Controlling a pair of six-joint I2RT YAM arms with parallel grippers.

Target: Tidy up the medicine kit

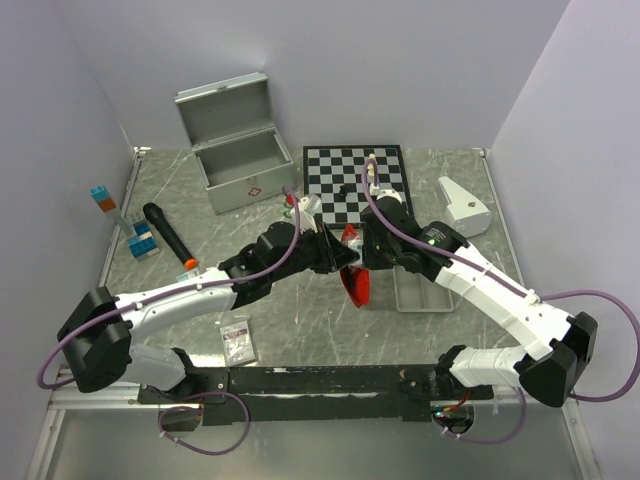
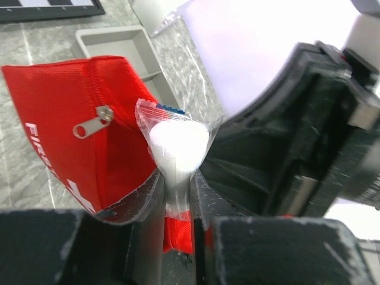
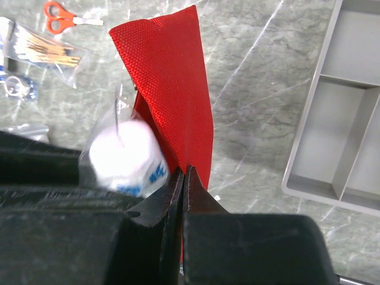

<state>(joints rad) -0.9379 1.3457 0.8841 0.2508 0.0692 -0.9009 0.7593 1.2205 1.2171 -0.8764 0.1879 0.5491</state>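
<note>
The medicine kit's silver case (image 1: 240,150) stands at the back left with its lid open. Its red pouch (image 1: 357,285) hangs over the table's middle, pinched by an edge in my shut right gripper (image 3: 183,172). In the right wrist view the pouch (image 3: 172,77) hangs as a long red strip. My left gripper (image 2: 176,178) is shut on a white roll in clear wrap (image 2: 177,142). It holds the roll against the pouch (image 2: 65,113), by the zipper pull (image 2: 94,122). The roll (image 3: 122,155) also shows beside the right fingers. The two grippers meet at mid-table (image 1: 345,248).
A shallow grey tray (image 1: 420,290) lies right of the pouch. A chessboard (image 1: 355,180) and a white object (image 1: 462,205) sit behind. A black cylinder (image 1: 168,235), blue blocks (image 1: 140,243) and a small packet (image 1: 237,340) lie on the left. Orange scissors (image 3: 62,16) and a bag of swabs (image 3: 41,50) lie nearby.
</note>
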